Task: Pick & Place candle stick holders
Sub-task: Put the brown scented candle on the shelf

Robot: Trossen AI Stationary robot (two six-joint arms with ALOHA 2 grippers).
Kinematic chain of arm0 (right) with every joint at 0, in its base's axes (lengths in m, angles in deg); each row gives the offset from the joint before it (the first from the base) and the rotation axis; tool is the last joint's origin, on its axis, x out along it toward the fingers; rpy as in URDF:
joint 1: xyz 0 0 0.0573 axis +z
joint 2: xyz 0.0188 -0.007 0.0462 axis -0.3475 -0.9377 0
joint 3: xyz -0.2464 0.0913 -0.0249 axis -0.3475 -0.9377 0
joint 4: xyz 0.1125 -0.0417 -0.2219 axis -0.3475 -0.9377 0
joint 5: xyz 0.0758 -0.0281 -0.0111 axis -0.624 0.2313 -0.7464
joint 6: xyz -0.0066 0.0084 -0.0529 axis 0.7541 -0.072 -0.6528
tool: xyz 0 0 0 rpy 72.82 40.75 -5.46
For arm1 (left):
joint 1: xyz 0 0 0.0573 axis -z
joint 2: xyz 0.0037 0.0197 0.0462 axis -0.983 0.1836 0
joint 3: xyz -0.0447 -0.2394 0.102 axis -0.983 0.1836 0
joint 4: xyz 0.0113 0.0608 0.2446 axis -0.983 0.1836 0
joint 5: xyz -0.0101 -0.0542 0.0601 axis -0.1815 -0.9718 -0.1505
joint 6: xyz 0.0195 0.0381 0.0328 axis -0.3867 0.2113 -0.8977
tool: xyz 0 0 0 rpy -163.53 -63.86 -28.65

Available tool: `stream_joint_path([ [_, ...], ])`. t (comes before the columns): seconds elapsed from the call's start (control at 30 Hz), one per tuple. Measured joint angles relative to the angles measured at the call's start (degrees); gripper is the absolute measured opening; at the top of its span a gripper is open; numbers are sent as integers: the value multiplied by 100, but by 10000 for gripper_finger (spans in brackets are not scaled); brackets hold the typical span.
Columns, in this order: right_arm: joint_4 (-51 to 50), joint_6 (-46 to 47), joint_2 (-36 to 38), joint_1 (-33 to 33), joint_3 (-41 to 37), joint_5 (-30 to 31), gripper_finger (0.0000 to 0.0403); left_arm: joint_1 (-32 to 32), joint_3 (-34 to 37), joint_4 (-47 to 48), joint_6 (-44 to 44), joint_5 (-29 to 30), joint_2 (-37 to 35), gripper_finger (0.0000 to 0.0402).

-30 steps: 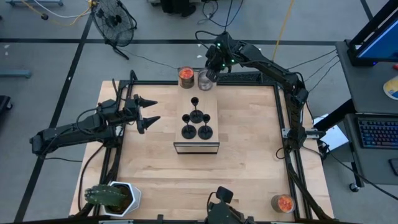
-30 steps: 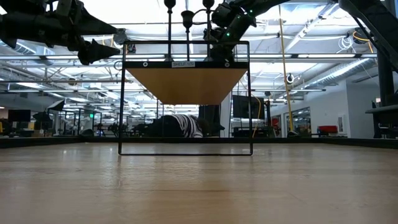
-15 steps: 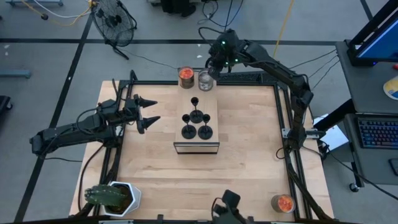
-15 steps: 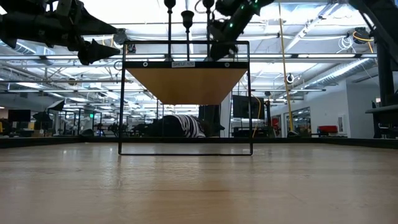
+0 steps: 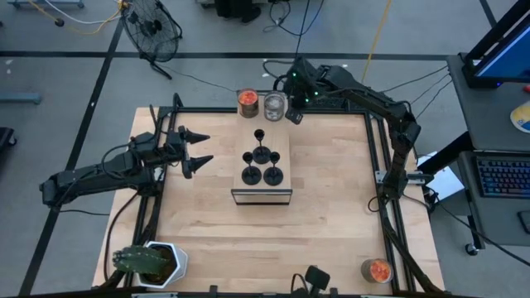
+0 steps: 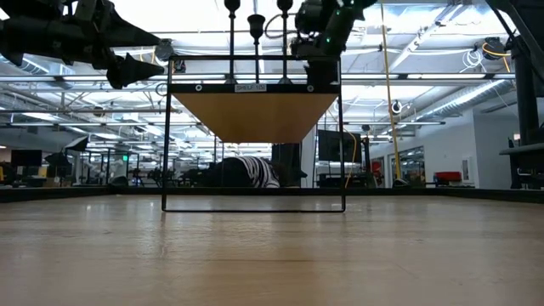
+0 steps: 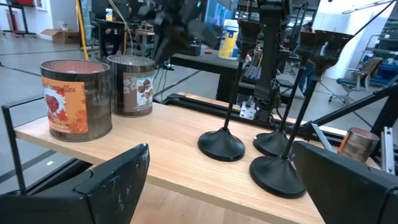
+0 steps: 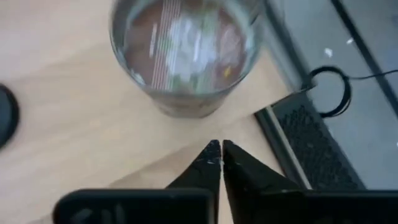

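— What lies around the table? 
— A grey concrete floor [image 5: 74, 108] crossed by black tape lines, with a black floor fan [image 5: 151, 29] at upper left. 
— And at right? 
— A dark desk carrying a black keyboard [image 5: 502, 177].

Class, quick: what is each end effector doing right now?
Left end effector: open, holding nothing.
Right end effector: closed, empty, beside the silvery jar.
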Motion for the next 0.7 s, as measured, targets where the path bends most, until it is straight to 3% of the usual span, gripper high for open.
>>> stream_joint_path([
  [0.2,631,42,-5,-36,-496,-35,9,1,0,0,96,-113,4,397],
  [0.7,1108,-2,-2,-36,-518,-460,1,2,0,-13,171,-109,4,397],
])
